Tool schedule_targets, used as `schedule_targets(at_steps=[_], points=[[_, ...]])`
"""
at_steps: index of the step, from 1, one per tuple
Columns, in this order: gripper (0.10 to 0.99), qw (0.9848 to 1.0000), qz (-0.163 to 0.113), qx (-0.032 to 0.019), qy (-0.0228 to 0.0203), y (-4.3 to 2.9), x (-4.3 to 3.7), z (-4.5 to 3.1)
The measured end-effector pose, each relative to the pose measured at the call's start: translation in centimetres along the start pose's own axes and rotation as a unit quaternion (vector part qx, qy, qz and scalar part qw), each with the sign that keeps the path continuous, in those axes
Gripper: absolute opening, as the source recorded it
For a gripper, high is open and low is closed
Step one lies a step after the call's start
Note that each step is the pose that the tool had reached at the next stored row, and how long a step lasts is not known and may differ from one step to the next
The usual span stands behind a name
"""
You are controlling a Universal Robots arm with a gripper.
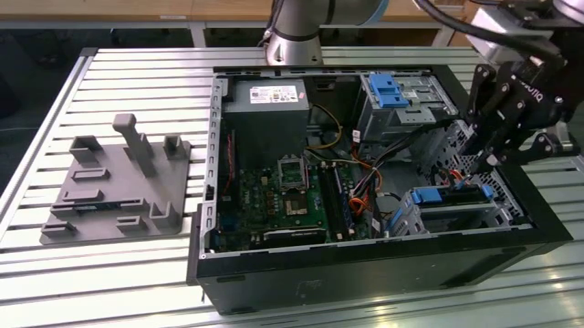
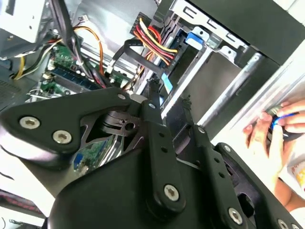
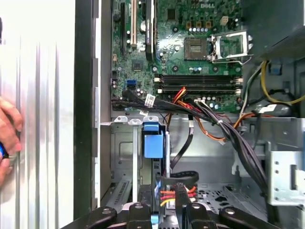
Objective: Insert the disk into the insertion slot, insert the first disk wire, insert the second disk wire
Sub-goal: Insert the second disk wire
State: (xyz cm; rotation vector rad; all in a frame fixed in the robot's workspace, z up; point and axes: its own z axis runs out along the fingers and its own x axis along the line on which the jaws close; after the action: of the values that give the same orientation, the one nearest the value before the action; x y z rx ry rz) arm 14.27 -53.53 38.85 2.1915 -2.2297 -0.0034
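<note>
My tool [image 1: 493, 161] hangs inside the open PC case [image 1: 365, 266], at the exterior view's right, tips just above the disk [image 1: 453, 196]. The disk w/ blue carrier already sits in the insertion slot [image 1: 456, 213], blue end tab facing the board.

Tool state: in the second wrist view, fingers [image 2: 153, 102] stand a little apart, a dark connector w/ red/yellow/black wires [image 2: 151, 40] close to the tips. Cannot tell whether it is pinched.

Risks, my judgement:
- Wire bundle [image 3: 214, 121] crosses close to the slot; could snag on linkage.
- Connector misaligned w/ disk port = bent pins or jam.
- A person's hand [image 3: 7, 138] rests on the worktop [image 1: 119, 273] beside the case; too near the arm.
- Motherboard [image 1: 292, 198] nearby; a slip could strike it.
</note>
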Motion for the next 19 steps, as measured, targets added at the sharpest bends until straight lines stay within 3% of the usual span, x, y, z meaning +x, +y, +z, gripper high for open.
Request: schedule_targets(at_steps=[2,4,16,19], points=[[0.337,1.0000,0.000,0.0000,-0.0001,0.01,-0.04,-0.80],[0.337,1.0000,0.000,0.0000,0.0000,0.01,-0.03,-1.13],[0.337,1.0000,0.000,0.0000,0.0000,0.02,-0.03,-1.18],[0.263,1.0000,0.000,0.0000,0.0000,0.01,-0.04,-1.19]])
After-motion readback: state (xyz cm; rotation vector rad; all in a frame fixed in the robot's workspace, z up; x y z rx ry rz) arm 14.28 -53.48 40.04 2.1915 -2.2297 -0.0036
